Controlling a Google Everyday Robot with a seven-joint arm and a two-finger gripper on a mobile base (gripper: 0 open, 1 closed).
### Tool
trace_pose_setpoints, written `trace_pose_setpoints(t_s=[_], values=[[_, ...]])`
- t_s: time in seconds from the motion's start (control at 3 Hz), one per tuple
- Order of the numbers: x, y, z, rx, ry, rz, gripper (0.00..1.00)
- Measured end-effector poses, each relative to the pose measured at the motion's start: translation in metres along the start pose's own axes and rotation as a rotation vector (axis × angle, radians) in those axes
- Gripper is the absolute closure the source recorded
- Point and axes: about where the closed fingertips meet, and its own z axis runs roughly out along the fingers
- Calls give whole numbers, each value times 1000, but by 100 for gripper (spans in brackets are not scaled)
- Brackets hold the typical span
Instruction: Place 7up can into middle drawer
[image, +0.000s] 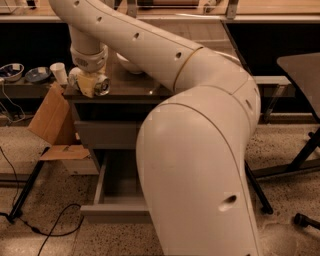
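Nearest, under the table's (136, 86) front edge: drawer (115, 212) pulled out to receive, seemingly nothing inside. Above, at the front left corner: gripper (90, 84) clamped on the can (101, 86), held sideways, probably for lowering. Farther, past the left edge: cup (59, 73), bowl (11, 71).

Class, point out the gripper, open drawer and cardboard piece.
gripper (93, 86): camera view, its tip, at the left edge of the cabinet top (132, 86).
open drawer (114, 212): camera view, its front wall.
cardboard piece (51, 120): camera view, its flat face.
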Motion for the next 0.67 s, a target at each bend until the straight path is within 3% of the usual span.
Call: trace_pose_setpoints(t_s=[0.67], values=[[32, 4, -28, 47, 17, 46, 100]])
